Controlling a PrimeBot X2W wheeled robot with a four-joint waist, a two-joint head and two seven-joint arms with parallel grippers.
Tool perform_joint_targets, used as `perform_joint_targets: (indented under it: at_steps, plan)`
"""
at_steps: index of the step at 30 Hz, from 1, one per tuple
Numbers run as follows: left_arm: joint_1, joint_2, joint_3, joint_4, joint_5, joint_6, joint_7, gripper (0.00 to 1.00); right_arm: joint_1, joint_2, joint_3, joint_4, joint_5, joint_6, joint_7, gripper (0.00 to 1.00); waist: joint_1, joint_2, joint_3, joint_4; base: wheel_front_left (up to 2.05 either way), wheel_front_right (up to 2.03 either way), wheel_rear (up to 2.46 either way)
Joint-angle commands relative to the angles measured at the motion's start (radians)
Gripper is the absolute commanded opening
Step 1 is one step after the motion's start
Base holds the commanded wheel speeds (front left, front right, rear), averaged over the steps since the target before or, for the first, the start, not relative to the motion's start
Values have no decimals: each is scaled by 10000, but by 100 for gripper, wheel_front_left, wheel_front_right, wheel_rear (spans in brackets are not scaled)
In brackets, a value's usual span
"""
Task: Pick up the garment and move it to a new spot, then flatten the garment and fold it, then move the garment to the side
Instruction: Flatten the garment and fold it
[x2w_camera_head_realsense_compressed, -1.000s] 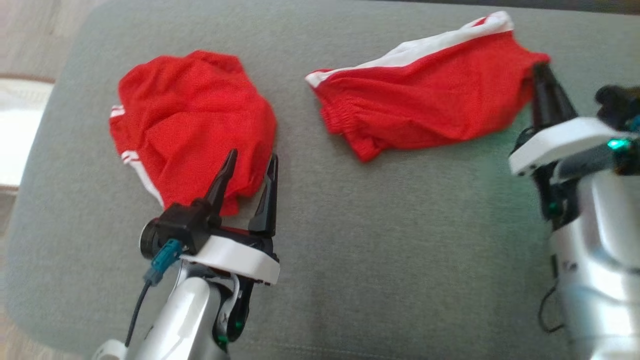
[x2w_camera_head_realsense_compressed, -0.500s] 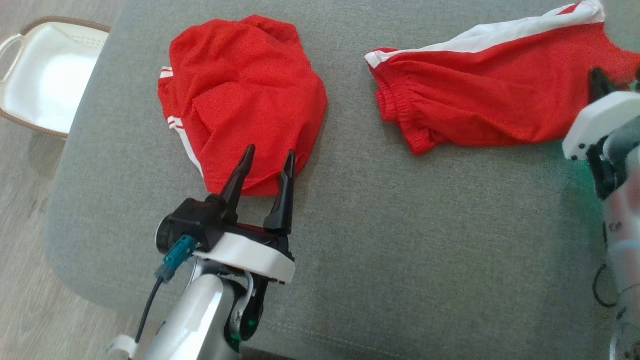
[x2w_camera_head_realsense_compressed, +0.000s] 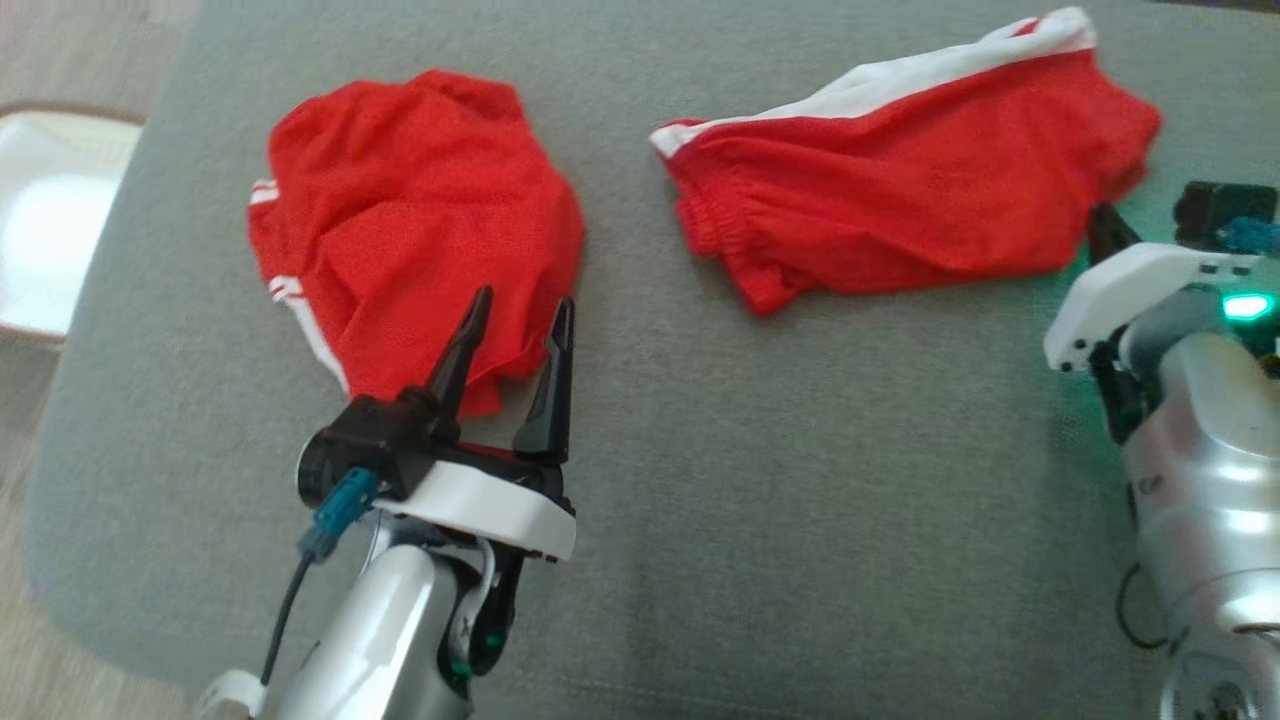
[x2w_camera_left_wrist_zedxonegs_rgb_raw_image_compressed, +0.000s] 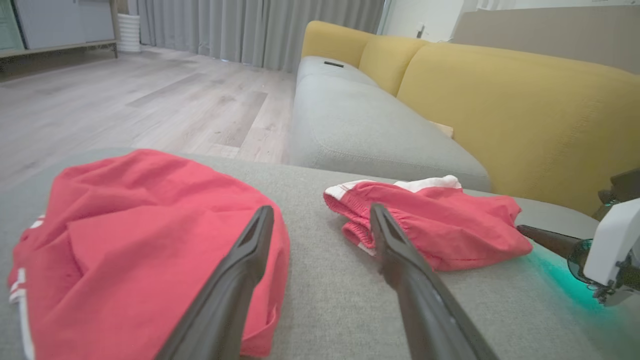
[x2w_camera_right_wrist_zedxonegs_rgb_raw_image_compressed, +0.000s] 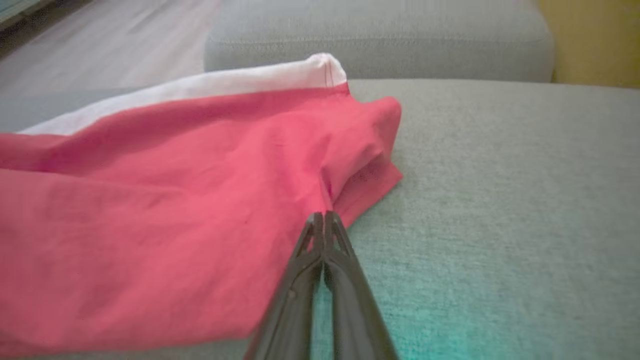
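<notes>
Fabric is puckering toward the tips of the right gripper, whose jaws are pressing fully together on the right-hand corner of the garment. A pinch at that corner, I judge, is giving the arm a handle for lifting or dragging the whole piece to a new spot. The garment, red with a white band along its far edge, is lying stretched across the far right of the grey cushion, its elastic waist pointing left. The left gripper is hovering with jaws spread wide over the near edge of a second red garment, which is sitting crumpled on the far left of the cushion, well apart from the first. Hanging open there is probably keeping that arm ready to take another corner when flattening begins. A white basket is sitting on the floor off the cushion's left edge.
</notes>
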Motion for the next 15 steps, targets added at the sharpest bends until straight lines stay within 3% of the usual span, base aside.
perform_joint_targets:
  at_steps: [1,11,15]
  plan:
    - [-343,116,487,-291,130,-68,-51,100,-562,313,296,-258,115,67,-446,0,0,0,-339,-482,0,0,0]
    - [-144,116,1177,-429,489,-252,-51,100,126,1033,1265,-1093,1662,67,-1954,0,0,0,-1085,-1768,0,0,0]
    - [-31,116,1436,-490,614,-312,-51,100,1063,1116,1845,-2296,2542,67,-2273,0,0,0,-1320,-2266,0,0,0]
